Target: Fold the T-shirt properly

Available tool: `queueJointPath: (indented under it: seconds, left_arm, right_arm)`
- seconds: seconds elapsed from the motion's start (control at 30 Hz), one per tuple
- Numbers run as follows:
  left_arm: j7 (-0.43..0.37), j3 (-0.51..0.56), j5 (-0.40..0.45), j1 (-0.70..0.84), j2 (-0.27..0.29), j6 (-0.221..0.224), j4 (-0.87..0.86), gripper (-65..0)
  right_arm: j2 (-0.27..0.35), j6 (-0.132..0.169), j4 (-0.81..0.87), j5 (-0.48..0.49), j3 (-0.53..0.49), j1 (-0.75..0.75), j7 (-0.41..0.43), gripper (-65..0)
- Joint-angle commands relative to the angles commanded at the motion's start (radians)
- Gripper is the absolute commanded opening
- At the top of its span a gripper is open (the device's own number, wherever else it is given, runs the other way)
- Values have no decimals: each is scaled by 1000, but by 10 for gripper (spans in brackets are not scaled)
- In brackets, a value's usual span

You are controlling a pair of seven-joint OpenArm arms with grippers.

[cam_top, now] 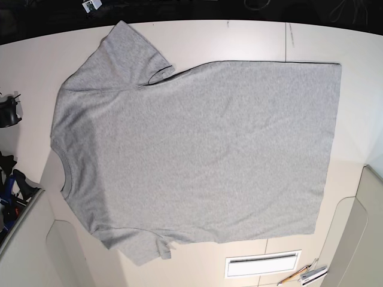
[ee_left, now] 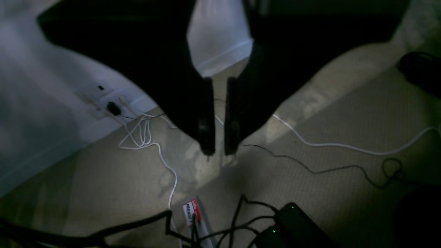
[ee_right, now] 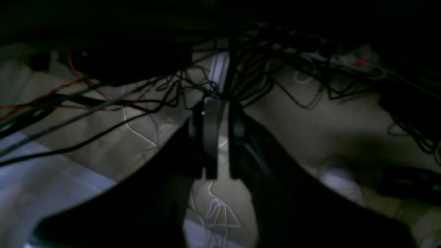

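The heather-grey T-shirt lies spread flat on the pale table in the base view. Its plain side faces up, the ribbed neck is at the left and the hem at the right. One sleeve points to the far edge, the other to the near edge. Neither gripper shows in the base view. My left gripper hangs over carpet, its jaws drawn together to a thin slit with nothing between them. My right gripper stands the same way above floor cables.
Loose white and black cables and power bricks lie on the carpet under the arms. A white slotted plate and pens sit near the table's front edge. Dark gear stands at the left.
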Motion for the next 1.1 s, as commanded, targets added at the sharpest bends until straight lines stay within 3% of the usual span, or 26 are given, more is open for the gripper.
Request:
queueJointPath:
  seconds: [0.23,0.37,0.57,0.73,0.9,0.97,1.1]
  left_arm:
    - [78,-2,-85,151,-75,0,243,-592]
    - [153,-49,-159,229,-106,0,372,-592]
    - [211,-279,-232,378,-106,0,589,-589]
    - [275,-438,-360,491,-106,0,805,-589]
    - [290,-584,-420,548,-106,0,940,-581]
    - [307,-646,-433,554,-106,0,983,-531]
    - [338,-767,-572,553,-106,0,1051,-522]
  right_arm:
    - [89,0,261,175,0,-159,-119,-586]
    - [143,0,391,194,0,-236,-132,-586]
    - [233,0,588,340,1,-332,-275,-586]
    - [269,10,695,447,11,-339,-400,-586]
    - [268,10,792,548,63,-339,-485,-586]
    - [268,11,838,579,98,-339,-524,-586]
    - [268,11,961,701,194,-339,-636,-580]
